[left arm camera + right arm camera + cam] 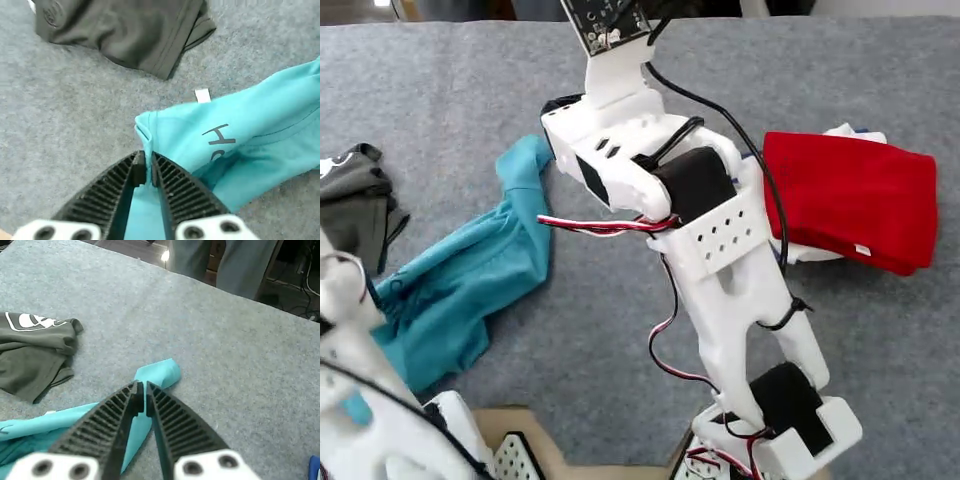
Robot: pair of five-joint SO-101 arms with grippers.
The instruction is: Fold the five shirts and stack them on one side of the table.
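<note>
The red shirt (pixel 850 200) lies folded aside; left tool (pixel 145 172) and right tool (pixel 141 395) each pinch the teal shirt (pixel 470 280); the dark shirt (pixel 355 200) waits unfolded.

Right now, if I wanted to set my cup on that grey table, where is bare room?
The table is bare along its far edge beyond the teal shirt, and in front of the red shirt. The left is crowded: the dark shirt, plus left pincer and right pincer gripping the teal one.
</note>
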